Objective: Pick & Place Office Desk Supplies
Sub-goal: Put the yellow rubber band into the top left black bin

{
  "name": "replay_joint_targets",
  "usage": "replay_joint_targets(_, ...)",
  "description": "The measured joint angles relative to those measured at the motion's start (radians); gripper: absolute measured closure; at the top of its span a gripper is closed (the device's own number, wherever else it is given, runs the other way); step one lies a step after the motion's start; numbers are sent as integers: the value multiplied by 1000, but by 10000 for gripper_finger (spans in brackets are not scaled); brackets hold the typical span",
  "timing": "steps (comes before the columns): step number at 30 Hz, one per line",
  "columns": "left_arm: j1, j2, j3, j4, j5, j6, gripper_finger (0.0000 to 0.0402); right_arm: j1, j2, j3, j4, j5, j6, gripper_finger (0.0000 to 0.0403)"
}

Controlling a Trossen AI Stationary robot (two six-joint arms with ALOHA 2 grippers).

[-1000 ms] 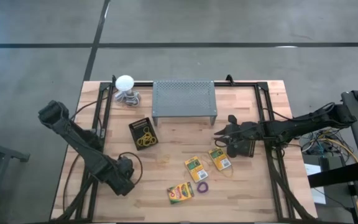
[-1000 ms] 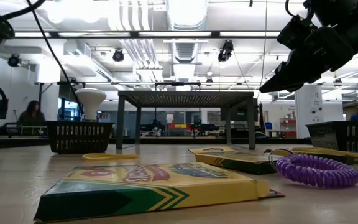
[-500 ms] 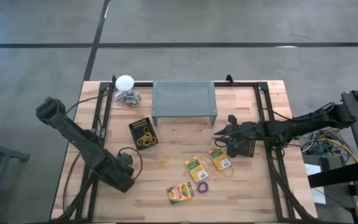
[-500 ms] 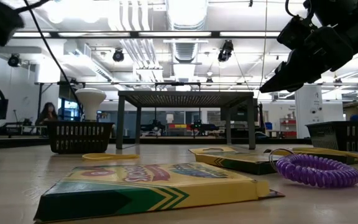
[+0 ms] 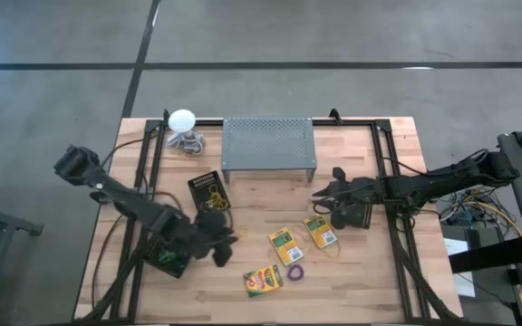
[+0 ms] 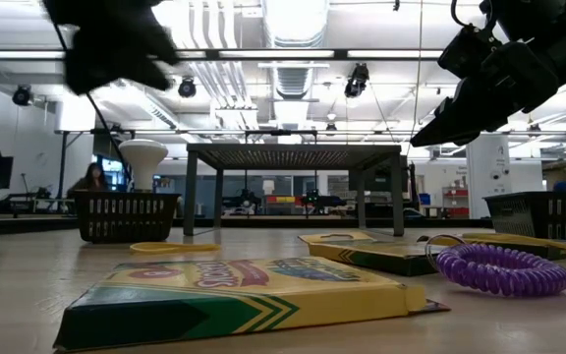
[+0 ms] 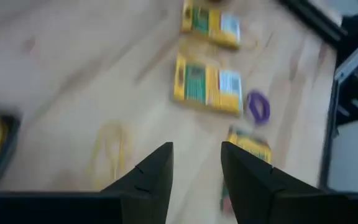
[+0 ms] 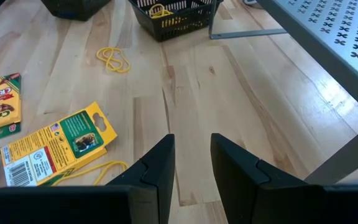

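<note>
Light wood butcher-block table [image 5: 261, 195] on a grey concrete floor [image 5: 53, 54] crossed by dark seam lines. Black frame rails [image 5: 390, 181] run along the table's left and right edges. Behind the table: open lab space with white ceiling ducts [image 6: 209, 59], bright strip lights [image 6: 293, 18] and black ceiling-mounted fixtures [image 6: 359, 77]. Desks and monitors along the far wall; a person [image 6: 93, 177] sits at far left.
</note>
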Motion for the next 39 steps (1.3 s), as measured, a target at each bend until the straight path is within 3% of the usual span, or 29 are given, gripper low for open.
replay_joint_targets(3,65,63,0,75,0,79,262,0,0,0,0,0,0,303)
replay_joint_targets(7,147,142,-1,86,5,76,262,0,0,0,0,0,0,303)
replay_joint_targets(12,207,222,-2,138,81,91,262,0,0,0,0,0,0,303)
replay_joint_targets(18,214,307,14,199,159,173,262,0,0,0,0,0,0,303)
replay_joint_targets(26,209,387,25,182,274,434,262,0,0,0,0,0,0,303)
replay_joint_targets(39,209,399,24,124,293,442,262,0,0,0,0,0,0,303)
